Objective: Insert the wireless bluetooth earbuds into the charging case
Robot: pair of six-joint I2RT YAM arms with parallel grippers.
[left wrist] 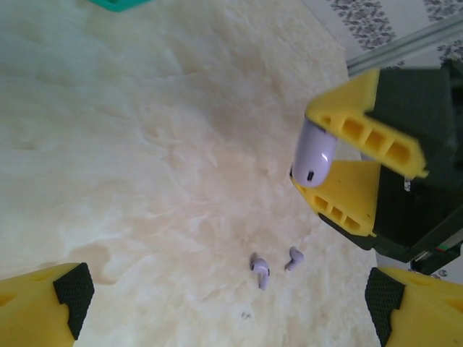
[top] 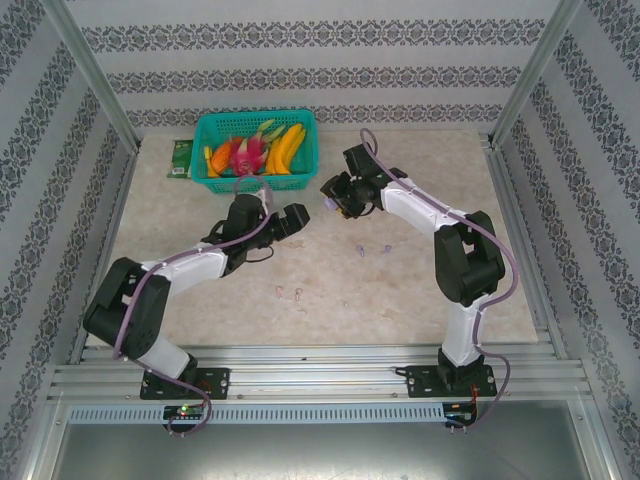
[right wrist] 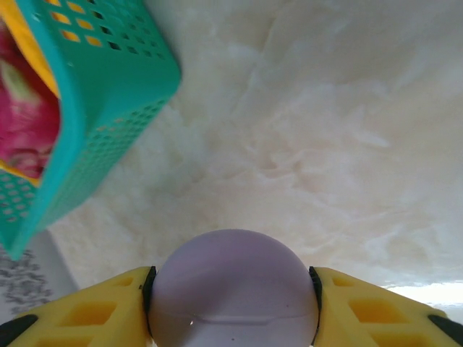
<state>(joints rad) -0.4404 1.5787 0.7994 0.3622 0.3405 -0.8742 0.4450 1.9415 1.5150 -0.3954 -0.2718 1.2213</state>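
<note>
My right gripper (right wrist: 233, 307) is shut on the pale purple charging case (right wrist: 231, 267), a rounded shell whose lid seam shows closed. In the left wrist view the case (left wrist: 313, 153) is pinched between the right gripper's yellow fingers (left wrist: 347, 189), held above the table. Two pale purple earbuds (left wrist: 260, 270) (left wrist: 294, 257) lie side by side on the table below it, and they appear from above as well (top: 362, 248) (top: 385, 247). Two pale pink earbuds (top: 281, 292) (top: 298, 295) lie nearer the arm bases. My left gripper (left wrist: 228, 307) (top: 292, 222) is open and empty, left of the purple buds.
A teal basket (top: 212, 128) (right wrist: 108, 79) with bananas and pink fruit stands at the back of the table, close to the left of the right gripper (top: 335, 195). A green packet (top: 180, 158) lies beside it. Aluminium frame rails (top: 320, 375) border the table.
</note>
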